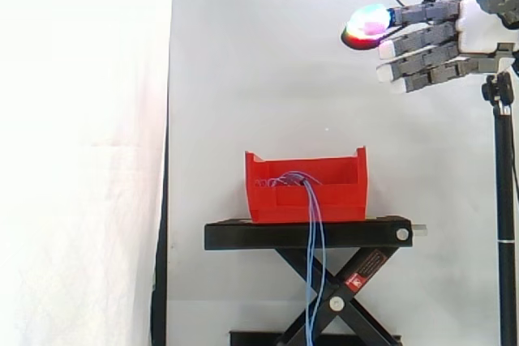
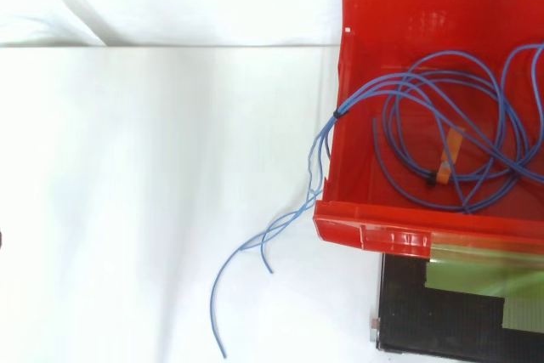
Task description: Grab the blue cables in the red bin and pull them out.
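Blue cables (image 1: 315, 241) overhang red bin (image 1: 345, 200); hand (image 1: 474, 34) spread open well above.

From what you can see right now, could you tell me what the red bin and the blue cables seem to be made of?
Red bin: probably moulded plastic, glossy, with a sheen along its front lip. Blue cables: thin, probably plastic-sheathed wire; they coil and droop over the wall.

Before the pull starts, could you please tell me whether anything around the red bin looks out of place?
The blue cables are only partly in the red bin: several loose ends spill over one wall and dangle past the black stand. The hand is open, high above, touching nothing.
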Robot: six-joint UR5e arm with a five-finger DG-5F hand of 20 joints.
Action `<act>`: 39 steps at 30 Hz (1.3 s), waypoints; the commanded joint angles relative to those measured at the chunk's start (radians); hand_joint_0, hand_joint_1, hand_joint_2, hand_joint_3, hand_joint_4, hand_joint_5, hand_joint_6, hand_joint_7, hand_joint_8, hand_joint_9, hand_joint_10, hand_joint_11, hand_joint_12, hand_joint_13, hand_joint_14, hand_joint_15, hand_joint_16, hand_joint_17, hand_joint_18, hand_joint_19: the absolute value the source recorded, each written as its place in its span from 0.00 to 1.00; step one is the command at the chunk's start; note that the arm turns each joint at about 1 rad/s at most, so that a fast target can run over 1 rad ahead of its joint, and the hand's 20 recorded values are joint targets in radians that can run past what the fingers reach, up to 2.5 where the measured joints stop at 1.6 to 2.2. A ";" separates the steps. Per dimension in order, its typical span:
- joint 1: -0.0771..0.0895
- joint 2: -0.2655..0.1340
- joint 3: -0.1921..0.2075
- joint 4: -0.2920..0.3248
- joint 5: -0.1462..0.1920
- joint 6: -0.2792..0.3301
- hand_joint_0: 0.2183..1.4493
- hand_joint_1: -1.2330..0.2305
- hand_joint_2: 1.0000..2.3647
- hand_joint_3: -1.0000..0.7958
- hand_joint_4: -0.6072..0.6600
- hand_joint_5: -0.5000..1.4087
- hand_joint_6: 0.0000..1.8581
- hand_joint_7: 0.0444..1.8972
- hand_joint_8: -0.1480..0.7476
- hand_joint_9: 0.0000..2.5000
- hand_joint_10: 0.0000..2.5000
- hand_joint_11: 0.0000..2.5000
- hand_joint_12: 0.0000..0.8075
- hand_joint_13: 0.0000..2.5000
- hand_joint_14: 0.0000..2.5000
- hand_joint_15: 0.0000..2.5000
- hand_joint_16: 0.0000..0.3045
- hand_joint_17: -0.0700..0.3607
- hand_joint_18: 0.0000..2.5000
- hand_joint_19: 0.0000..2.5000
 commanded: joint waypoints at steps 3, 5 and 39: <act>0.016 -0.003 0.000 0.010 0.004 -0.056 0.46 0.33 0.00 0.00 0.60 0.47 0.00 0.07 0.43 0.19 0.00 0.11 0.42 0.13 0.00 0.12 0.15 0.41 0.06 0.18; 0.021 -0.003 0.000 0.010 0.010 -0.072 0.46 0.33 0.00 0.00 0.60 0.47 0.00 0.07 0.43 0.19 0.00 0.11 0.42 0.13 0.01 0.12 0.15 0.41 0.06 0.18; 0.033 -0.136 0.000 0.158 0.035 -0.022 0.46 0.32 0.00 0.00 0.60 0.48 0.00 0.07 0.43 0.19 0.00 0.11 0.42 0.12 0.00 0.12 0.15 0.41 0.06 0.18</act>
